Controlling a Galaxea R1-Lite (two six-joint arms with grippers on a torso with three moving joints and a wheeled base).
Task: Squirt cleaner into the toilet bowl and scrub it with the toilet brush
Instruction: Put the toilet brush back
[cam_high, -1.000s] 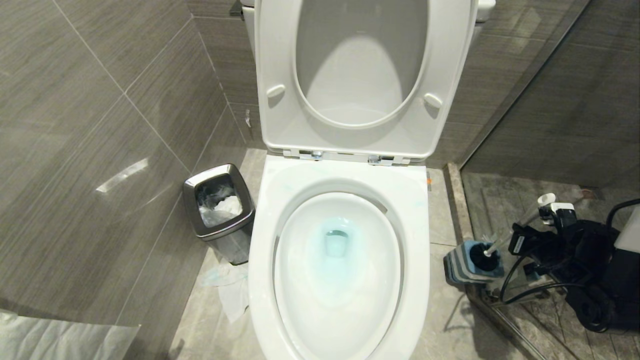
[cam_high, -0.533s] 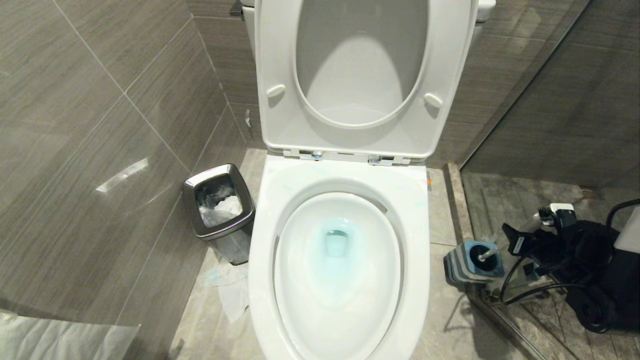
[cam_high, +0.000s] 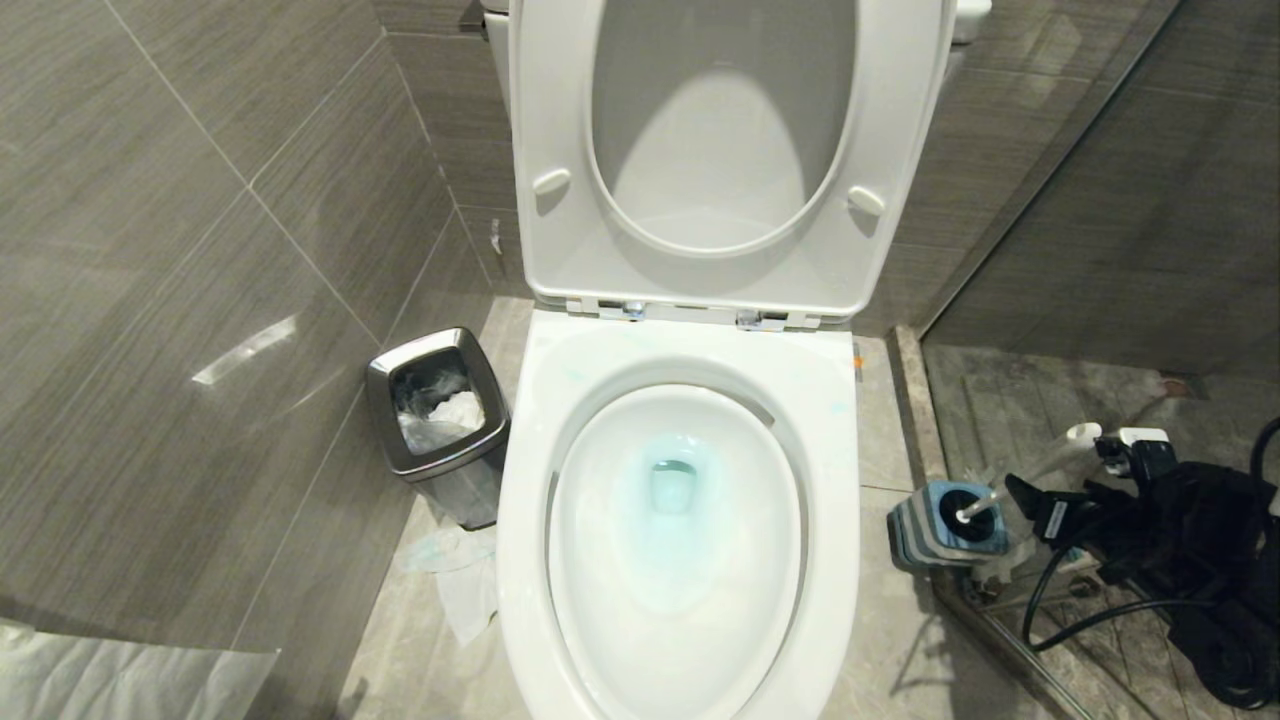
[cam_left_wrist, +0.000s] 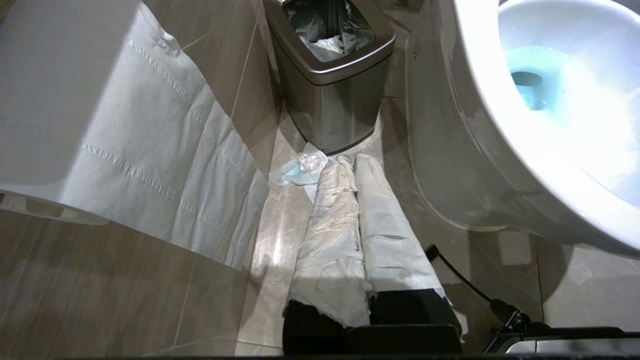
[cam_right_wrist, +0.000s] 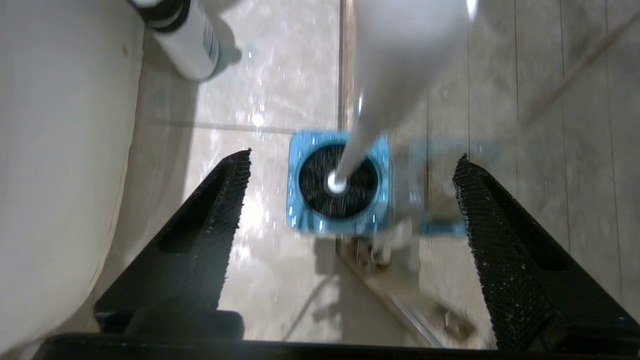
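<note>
Gripper, right (cam_right_wrist: 350, 190): your jaws stand wide apart, holding nothing, poised above the toilet brush (cam_high: 1030, 470), whose white handle passes up between them without touching either pad. Brush head sits seated in the holder (cam_high: 945, 525), blue-topped, standing on the floor (cam_high: 880, 640) just beside the toilet bowl (cam_high: 675, 520) on the robot's right. Step in hand, by my reading: parking the brush after scrubbing. To do it well, lift straight along the leaning handle so neither finger nudges it and tips the light holder; clear the rounded tip before you swing away. Cleaner bottle (cam_right_wrist: 187, 40): upright on the floor near the bowl's flank, apart from the holder. Bowl: seat and lid raised, blue-tinted water in the basin. Gripper, left (cam_left_wrist: 350, 220): closed, wrapped in white paper, idle low beside the bowl. Floor: glossy stone tile, wet-looking near the holder, so expect things to slide. Room: grey tiled walls, steel waste bin (cam_high: 440, 420) on the bowl's other side, crumpled tissue (cam_high: 450, 580) at its foot, hanging paper (cam_left_wrist: 150, 150) on the wall.
</note>
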